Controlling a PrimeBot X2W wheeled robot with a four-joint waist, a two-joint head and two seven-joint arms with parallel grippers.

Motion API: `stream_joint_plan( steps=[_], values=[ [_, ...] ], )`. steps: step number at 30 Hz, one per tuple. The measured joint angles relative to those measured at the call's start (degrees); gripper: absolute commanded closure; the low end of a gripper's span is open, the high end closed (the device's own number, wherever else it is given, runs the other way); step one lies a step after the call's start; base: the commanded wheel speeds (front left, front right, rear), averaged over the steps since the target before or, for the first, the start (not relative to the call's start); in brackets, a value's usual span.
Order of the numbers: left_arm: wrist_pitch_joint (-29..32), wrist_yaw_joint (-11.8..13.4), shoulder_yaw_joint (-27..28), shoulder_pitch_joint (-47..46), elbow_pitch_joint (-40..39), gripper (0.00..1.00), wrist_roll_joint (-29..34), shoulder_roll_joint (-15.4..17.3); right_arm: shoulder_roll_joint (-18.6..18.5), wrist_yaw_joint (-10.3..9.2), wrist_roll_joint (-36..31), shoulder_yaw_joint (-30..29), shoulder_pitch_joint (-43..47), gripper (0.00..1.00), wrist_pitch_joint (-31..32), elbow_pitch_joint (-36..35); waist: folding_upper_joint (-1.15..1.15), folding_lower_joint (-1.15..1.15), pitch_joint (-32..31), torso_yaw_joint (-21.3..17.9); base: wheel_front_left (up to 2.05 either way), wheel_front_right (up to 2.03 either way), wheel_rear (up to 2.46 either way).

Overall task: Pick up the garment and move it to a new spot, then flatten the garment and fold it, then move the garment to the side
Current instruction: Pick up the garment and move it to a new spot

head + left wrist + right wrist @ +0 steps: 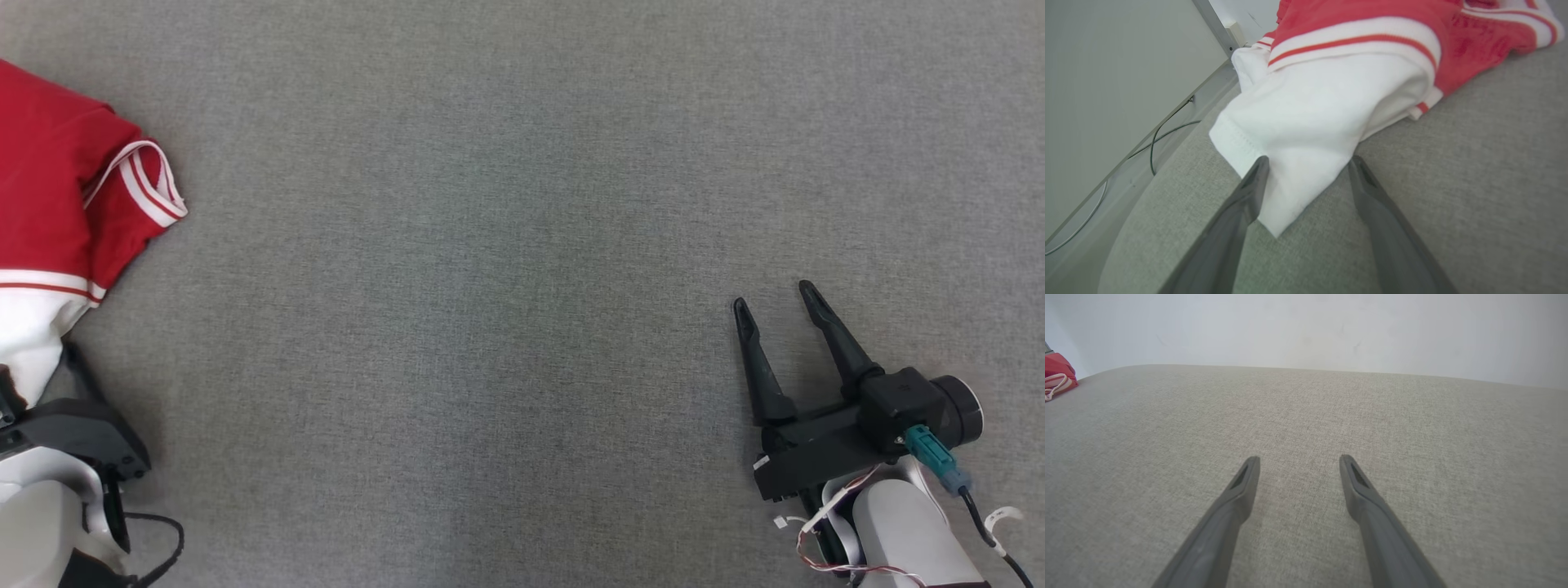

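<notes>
The garment (49, 180) is red with white stripes and a white lower part, and it lies bunched at the far left edge of the grey cloth surface (506, 245). In the left wrist view its white hemmed corner (1310, 106) lies between the spread fingers of my left gripper (1308, 163), which is open around it. My left wrist (73, 441) sits at the lower left, its fingers partly hidden by the white cloth. My right gripper (775, 297) is open at the lower right, well away from the garment, with nothing between its fingers (1300, 458). A red bit of the garment (1057, 373) shows far left.
The grey surface's left edge (1180, 147) runs close beside the garment. Beyond it stand a pale panel (1106, 81) and loose cables (1153, 143). A plain light wall (1306, 326) rises behind the far edge.
</notes>
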Motion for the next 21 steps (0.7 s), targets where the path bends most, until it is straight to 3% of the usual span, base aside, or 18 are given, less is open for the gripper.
stream_joint_plan(
  steps=[2,3,9,21],
  values=[
    [0.00,0.11,0.46,-0.66,0.91,0.85,-0.58,0.34,-0.07,0.00,0.00,-0.13,-0.05,0.00,0.00,0.02,0.00,0.00,0.09,-0.35,0.00,0.00,0.00],
    [0.00,0.20,0.65,-0.85,1.18,1.00,-0.86,0.48,-0.04,0.00,0.00,-0.18,-0.05,0.00,0.00,0.02,0.00,0.00,0.10,-0.50,0.00,0.00,0.00],
    [0.00,-0.75,0.30,-0.83,-0.68,1.00,-0.94,1.12,0.75,0.00,-0.01,-0.97,0.10,0.00,0.01,0.68,0.00,0.00,-0.70,-0.85,0.00,0.00,0.00],
    [-0.02,-6.56,-4.17,0.62,-29.16,1.00,5.15,1.55,4.66,0.00,0.97,-0.08,0.41,0.00,0.04,3.61,0.00,0.00,-5.82,-1.45,0.00,0.00,0.00]
  ],
)
